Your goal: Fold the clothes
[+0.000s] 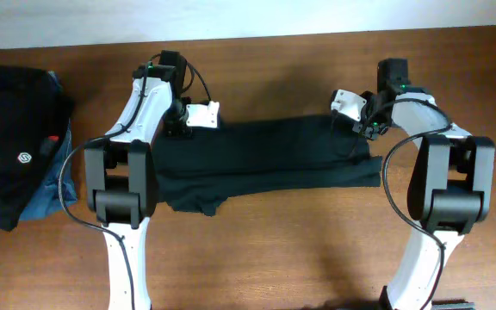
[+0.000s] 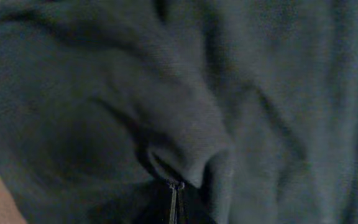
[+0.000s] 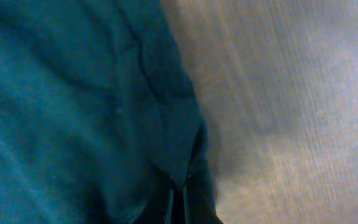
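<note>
The black T-shirt (image 1: 265,159) lies in a long band across the middle of the table (image 1: 265,250), stretched between my two hands. My left gripper (image 2: 176,186) is pinched tight on a fold at the shirt's far left corner. My right gripper (image 3: 178,186) is clamped on its far right edge. Well apart, at the table's left end, a black garment with a white logo (image 1: 11,155) lies on a blue denim piece (image 1: 48,194).

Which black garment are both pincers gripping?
The plain black T-shirt spread mid-table; the logo-marked black garment lies apart at the table's left edge.
</note>
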`<action>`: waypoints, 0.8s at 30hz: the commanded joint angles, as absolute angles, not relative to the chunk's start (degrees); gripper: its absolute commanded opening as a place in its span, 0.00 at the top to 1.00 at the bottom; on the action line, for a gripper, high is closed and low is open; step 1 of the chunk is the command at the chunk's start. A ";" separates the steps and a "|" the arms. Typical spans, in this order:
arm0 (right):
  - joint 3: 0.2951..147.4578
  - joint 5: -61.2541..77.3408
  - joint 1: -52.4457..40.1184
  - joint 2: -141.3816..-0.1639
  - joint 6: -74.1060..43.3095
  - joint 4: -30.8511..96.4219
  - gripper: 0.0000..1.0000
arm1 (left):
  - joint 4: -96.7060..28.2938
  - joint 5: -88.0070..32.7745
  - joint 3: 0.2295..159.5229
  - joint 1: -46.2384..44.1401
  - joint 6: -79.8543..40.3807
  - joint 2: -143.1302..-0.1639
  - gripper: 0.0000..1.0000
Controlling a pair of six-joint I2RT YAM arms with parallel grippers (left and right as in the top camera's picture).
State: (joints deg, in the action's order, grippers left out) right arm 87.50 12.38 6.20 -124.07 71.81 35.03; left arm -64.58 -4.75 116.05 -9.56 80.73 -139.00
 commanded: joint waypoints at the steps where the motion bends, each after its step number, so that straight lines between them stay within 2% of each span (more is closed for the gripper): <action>1: 91.92 13.52 6.02 -126.30 71.55 40.84 0.96 | -68.45 -7.29 118.61 -9.72 79.77 -142.65 0.99; 12: 105.78 18.26 5.98 -126.04 71.55 57.63 0.96 | -79.26 -11.38 131.70 -9.69 79.18 -142.65 0.99; 24: 107.96 25.26 5.98 -124.95 71.81 70.54 0.96 | -90.06 -12.03 135.72 -9.56 76.31 -142.58 0.99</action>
